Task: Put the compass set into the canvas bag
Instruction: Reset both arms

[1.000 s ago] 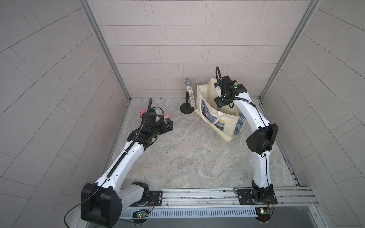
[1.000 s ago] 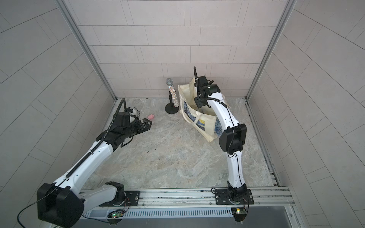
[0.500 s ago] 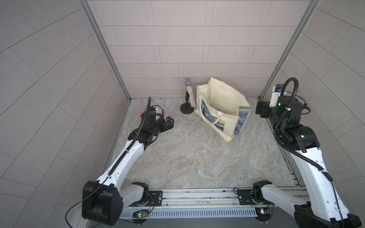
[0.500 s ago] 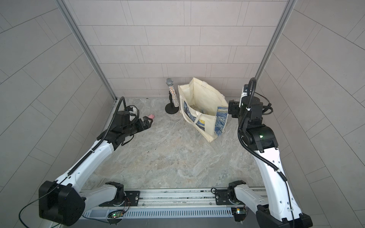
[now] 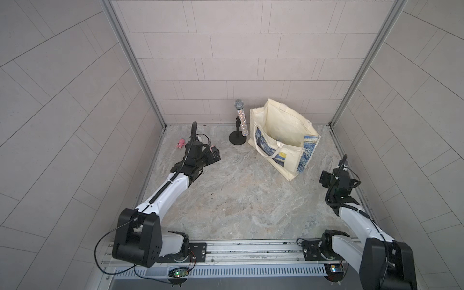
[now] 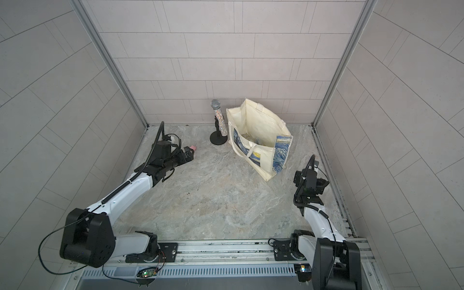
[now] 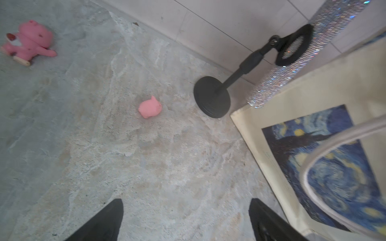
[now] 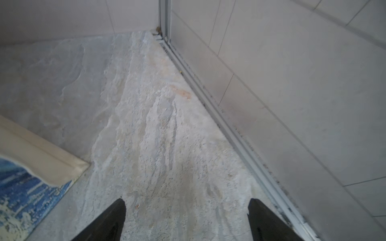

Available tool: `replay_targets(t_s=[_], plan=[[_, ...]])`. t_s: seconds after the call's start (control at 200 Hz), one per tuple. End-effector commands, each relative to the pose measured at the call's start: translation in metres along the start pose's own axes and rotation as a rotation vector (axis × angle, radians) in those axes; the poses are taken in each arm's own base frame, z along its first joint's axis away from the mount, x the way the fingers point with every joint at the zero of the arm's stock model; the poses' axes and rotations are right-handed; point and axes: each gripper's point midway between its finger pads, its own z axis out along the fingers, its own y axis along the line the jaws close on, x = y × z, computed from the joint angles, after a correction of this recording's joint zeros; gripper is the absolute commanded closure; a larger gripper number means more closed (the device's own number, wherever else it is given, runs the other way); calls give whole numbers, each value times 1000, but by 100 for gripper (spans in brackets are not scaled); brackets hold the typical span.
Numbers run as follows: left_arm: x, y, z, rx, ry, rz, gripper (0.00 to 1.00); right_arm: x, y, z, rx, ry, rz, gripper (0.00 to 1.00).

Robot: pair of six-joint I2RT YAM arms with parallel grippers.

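**A:** Where is the compass set?

**B:** Nowhere on the stone tabletop (image 5: 238,200) that I can see. The canvas bag (image 5: 283,155) stands open at the far right, mouth up. In a top view a dim grey shape (image 6: 254,139) lies at its bottom. I take that for the set, but it is too small to be sure, and its long axis cannot be read.

**A:** Which arm is nearer?

**B:** The right one, by a little. The right gripper (image 5: 324,177) sits at the near right, close to the bag's near corner. It faces the far right corner of the walls, so the bag lies to its left. The left gripper (image 5: 216,155) is over on the left, pointing toward the far side, with the bag to its right. The microphone (image 5: 241,120) on its stand is at the far side, beside the bag.

**A:** And the jaws?

**B:** Both are spread wide and both are empty. Each wrist view shows only bare tabletop between the two dark fingers, and nothing is touched.

**A:** Anything loose?

**B:** A pink toy bear (image 5: 181,143) at the far left, and a smaller pink pig (image 7: 150,107) just ahead of the left gripper. Neither belongs to the task.

**A:** What remains?

**B:** I'd judge the putting-in done.
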Motion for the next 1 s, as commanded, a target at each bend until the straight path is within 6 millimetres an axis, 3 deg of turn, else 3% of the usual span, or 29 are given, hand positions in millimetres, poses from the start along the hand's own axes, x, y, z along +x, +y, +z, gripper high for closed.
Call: replay_targets(t_s=[0.0,0.235,0.365,0.425,0.54,0.681,0.766,0.801,0.821,0.911,0.981,0.996], plan=[[-27,23,0,-96,-163,69,0,-65,32,-5,-130,-295,23,7],[-34,56,-20,-227,-301,258,0,-48,79,2,-307,-312,16,8],[-33,79,-26,-307,-319,318,0,-36,103,5,-318,-368,-81,8],[-31,89,-25,-332,-333,334,0,-32,104,8,-305,-387,-78,8],[-24,108,-22,-348,-396,346,0,-29,84,15,-216,-343,-18,7],[-13,127,-6,-313,-401,327,0,-31,90,20,-230,-318,-34,7],[3,137,10,-247,-391,305,0,-31,95,22,-244,-305,-48,7],[9,136,14,-217,-419,313,0,-31,100,24,-263,-292,-62,6],[2,131,13,-195,-471,326,0,-31,105,25,-283,-284,-76,6],[17,135,9,-198,-422,329,0,-29,128,25,-395,-252,-151,6],[23,130,15,-174,-362,367,0,-29,128,25,-396,-250,-152,6],[16,125,18,-160,-369,379,0,-29,126,26,-390,-251,-146,6]])
